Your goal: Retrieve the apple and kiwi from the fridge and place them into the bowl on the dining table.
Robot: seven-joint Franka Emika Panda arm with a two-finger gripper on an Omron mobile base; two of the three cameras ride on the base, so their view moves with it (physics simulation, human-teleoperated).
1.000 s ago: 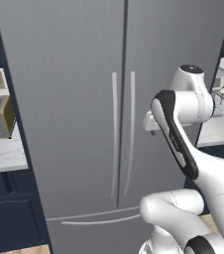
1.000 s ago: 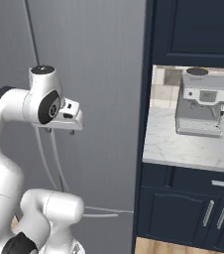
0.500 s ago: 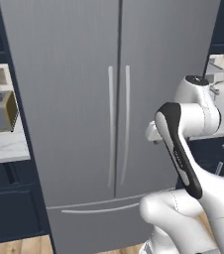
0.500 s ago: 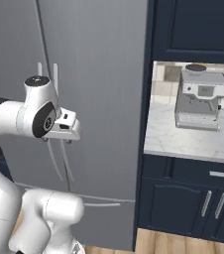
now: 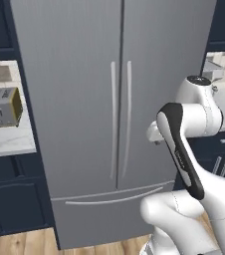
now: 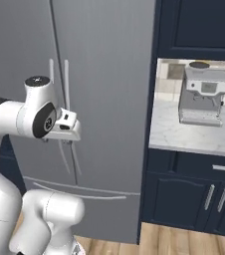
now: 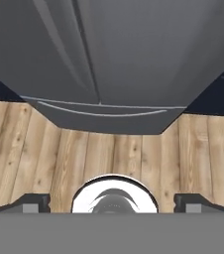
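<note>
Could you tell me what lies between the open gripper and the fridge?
In the hand view, only bare wooden floor lies between the gripper and the closed fridge.

toaster (image 5: 1,107) left of fridge (image 5: 84,99), coffee machine (image 6: 204,97) right

The arm (image 5: 194,124) is made of smooth, glossy white shells with rounded shapes. A long black band runs along one upper link, curving with the shell, and it has a thin light line on its edge. The joints are dark: one round joint cap (image 6: 44,121) at the side of the upper link is black with a grey ring, and the top of this link has a flat dark grey disc. The lower body (image 5: 184,224) is thick, white and bulbous. The finger tips (image 7: 32,203) are small, dark grey blocks.
</note>
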